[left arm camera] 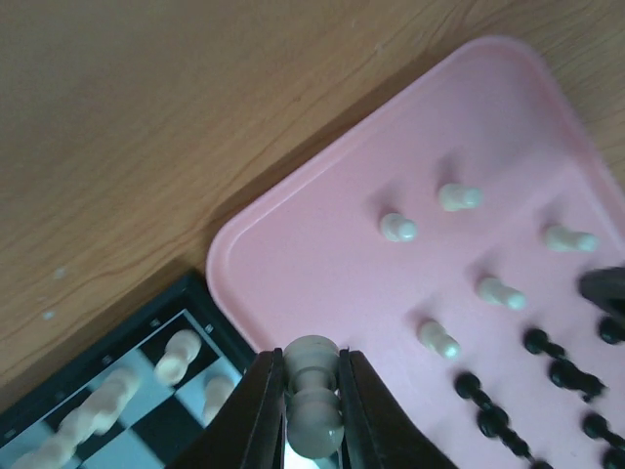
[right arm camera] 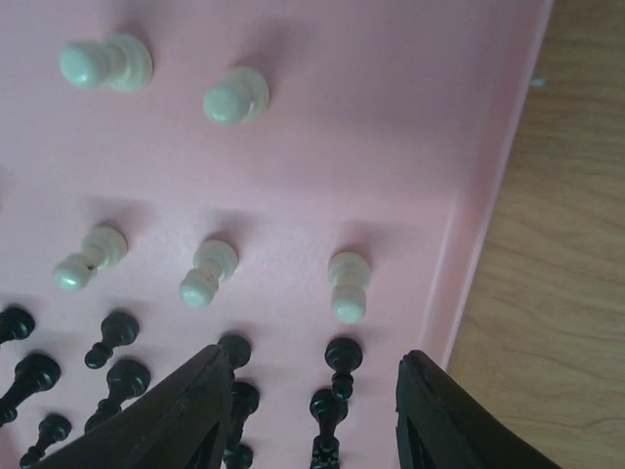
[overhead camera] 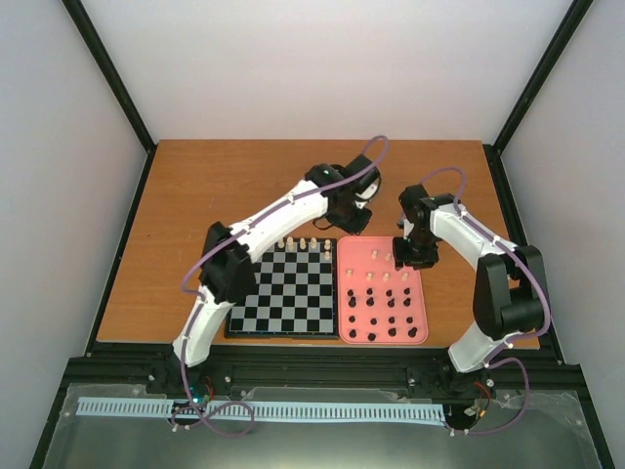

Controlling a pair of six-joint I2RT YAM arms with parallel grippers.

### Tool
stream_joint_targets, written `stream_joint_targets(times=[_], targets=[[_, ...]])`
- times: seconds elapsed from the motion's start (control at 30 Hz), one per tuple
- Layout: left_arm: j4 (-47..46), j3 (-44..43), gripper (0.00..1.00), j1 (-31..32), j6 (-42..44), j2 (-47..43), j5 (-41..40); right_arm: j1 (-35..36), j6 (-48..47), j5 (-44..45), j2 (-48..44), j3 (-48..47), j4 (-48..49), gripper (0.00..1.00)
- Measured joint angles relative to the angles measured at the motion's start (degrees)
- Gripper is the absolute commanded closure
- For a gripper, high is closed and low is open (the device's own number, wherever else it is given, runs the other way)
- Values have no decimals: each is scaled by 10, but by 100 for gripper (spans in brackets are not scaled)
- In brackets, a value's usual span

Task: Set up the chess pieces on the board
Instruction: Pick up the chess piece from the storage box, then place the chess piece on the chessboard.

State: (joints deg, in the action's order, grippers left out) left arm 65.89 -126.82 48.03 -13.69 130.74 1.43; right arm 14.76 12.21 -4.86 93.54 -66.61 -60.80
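The board [overhead camera: 283, 293] lies flat, with several cream chess pieces [overhead camera: 303, 243] along its far row. More cream pieces [left arm camera: 397, 228] and black pieces [left arm camera: 479, 391] stand in the pink tray [left arm camera: 322, 264] to its right. My left gripper [left arm camera: 312, 391] is shut on a cream piece [left arm camera: 312, 366], held over the tray's far-left corner beside the board's corner [left arm camera: 146, 391]. My right gripper [right arm camera: 312, 410] hangs open over the tray's right side. Two black pieces [right arm camera: 342, 357] stand between its fingers [right arm camera: 186, 410], untouched, and cream pieces [right arm camera: 349, 285] stand just beyond.
The tray wall [right arm camera: 479, 244] runs close to the right finger, with bare wooden table [right arm camera: 566, 244] past it. Both arms reach to the tray's far end [overhead camera: 381, 244]. Black frame rails [overhead camera: 127, 234] border the table.
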Motion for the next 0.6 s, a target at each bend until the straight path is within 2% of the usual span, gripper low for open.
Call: stream_joint_targets(times=[0.1, 0.17, 0.37, 0.6], targets=[[10, 5, 92, -8, -1, -53, -10, 1, 0, -10, 3, 13, 2, 54], [8, 39, 92, -17, -3, -100, -11, 1, 0, -14, 8, 17, 9, 54], [6, 200, 92, -95, -13, -229, -39, 1, 0, -12, 22, 30, 25, 56], [5, 354, 92, -176, -28, -326, -64, 1, 2, 4, 52, 45, 41, 62]])
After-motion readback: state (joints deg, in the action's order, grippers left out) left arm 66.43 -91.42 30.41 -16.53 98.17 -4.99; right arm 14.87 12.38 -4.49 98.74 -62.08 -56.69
